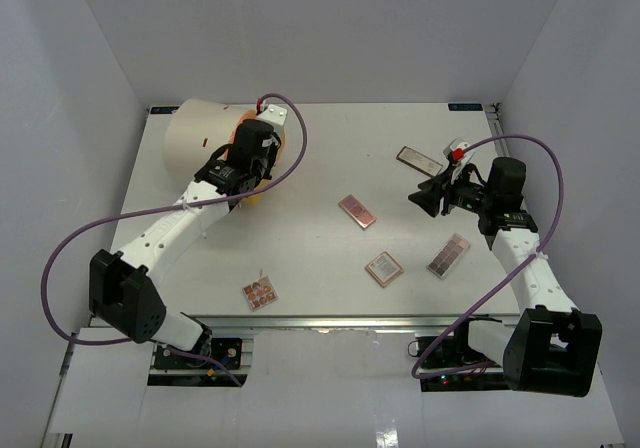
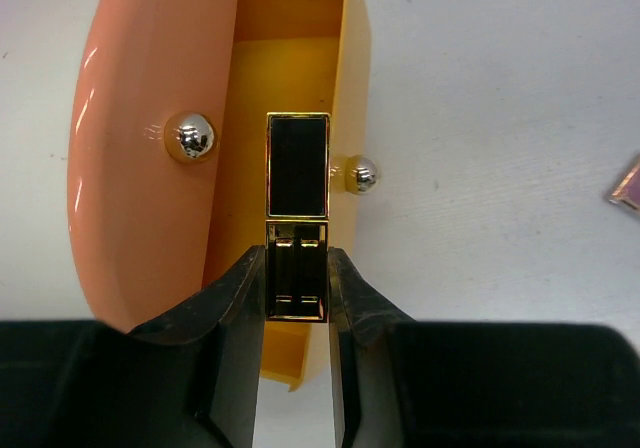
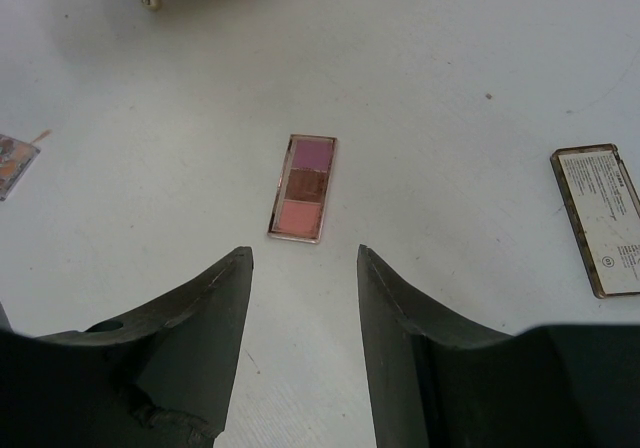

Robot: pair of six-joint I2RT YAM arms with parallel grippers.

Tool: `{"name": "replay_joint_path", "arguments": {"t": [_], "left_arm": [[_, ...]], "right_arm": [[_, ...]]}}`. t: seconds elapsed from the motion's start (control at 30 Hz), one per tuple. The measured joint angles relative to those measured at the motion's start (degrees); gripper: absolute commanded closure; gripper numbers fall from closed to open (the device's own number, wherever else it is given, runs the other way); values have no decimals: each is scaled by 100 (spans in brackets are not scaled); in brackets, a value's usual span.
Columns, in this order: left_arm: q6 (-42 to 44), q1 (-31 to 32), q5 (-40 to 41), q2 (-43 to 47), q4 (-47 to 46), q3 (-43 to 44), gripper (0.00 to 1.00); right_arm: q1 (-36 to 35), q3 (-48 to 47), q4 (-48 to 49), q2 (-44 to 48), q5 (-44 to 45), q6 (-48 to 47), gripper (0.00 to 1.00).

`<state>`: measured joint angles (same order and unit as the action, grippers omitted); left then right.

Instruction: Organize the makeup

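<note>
**Top view.** My left arm reaches to the round box (image 1: pixel 195 133) at the far left of the desk (image 1: pixel 320 138). My left gripper (image 1: pixel 250 168) is right at the box's orange front. From up here I cannot tell what it holds, because the wrist covers it. My right gripper (image 1: pixel 422 200) hangs over the right half, aimed at the middle palette (image 1: pixel 357 210). Loose on the desk are the square palette (image 1: pixel 384 268), the long palette (image 1: pixel 448 255), the far palette (image 1: pixel 413 158) and a small card (image 1: pixel 260 291). A red fitting sits on my right wrist, where the purple cable joins it.

**Left wrist.** This view settles the grip. My left gripper (image 2: pixel 297 268) is clamped on the gold base of the lipstick (image 2: pixel 297 168). The black cap points away from me into the open yellow drawer (image 2: pixel 290 28), beside the orange front (image 2: pixel 140 188) and its silver knob (image 2: pixel 190 136). Holding the base leaves the cap end free to go in first. I judge the drawer to be the lipstick's storage place, and the lipstick is not yet released.

**Right wrist.** My right gripper (image 3: pixel 303 253) has its jaws well apart with nothing between them. The middle palette (image 3: pixel 303 188) lies flat just ahead, with its long side in line with the gap. That suits a pinch across its narrow width. Only this view shows its three shades, and the far palette (image 3: pixel 600 218) lies label side up. The card (image 3: pixel 15 163) shows at the left edge.
</note>
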<state>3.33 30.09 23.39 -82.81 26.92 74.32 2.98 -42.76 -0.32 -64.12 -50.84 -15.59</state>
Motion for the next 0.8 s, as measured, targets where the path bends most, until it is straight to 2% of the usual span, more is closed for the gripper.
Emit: {"name": "replay_joint_path", "arguments": {"t": [0.1, 0.23, 0.3, 0.47, 0.63, 0.7, 0.8], "left_arm": [[140, 0, 233, -179, -2, 36, 86], [276, 0, 499, -240, -9, 37, 59], [309, 0, 612, -240, -31, 37, 49], [341, 0, 746, -238, -58, 43, 35], [229, 0, 573, -154, -31, 44, 24], [142, 0, 388, -53, -9, 44, 18], [-107, 0, -85, 278, 11, 1, 14]], "right_arm": [[0, 1, 0, 0, -6, 0, 47], [0, 0, 0, 0, -19, 0, 47], [0, 0, 0, 0, -23, 0, 47], [0, 0, 0, 0, -21, -2, 46], [0, 0, 0, -1, 16, -4, 44], [2, 0, 0, -11, 85, -7, 39], [7, 0, -44, -71, 366, 11, 23]]}}
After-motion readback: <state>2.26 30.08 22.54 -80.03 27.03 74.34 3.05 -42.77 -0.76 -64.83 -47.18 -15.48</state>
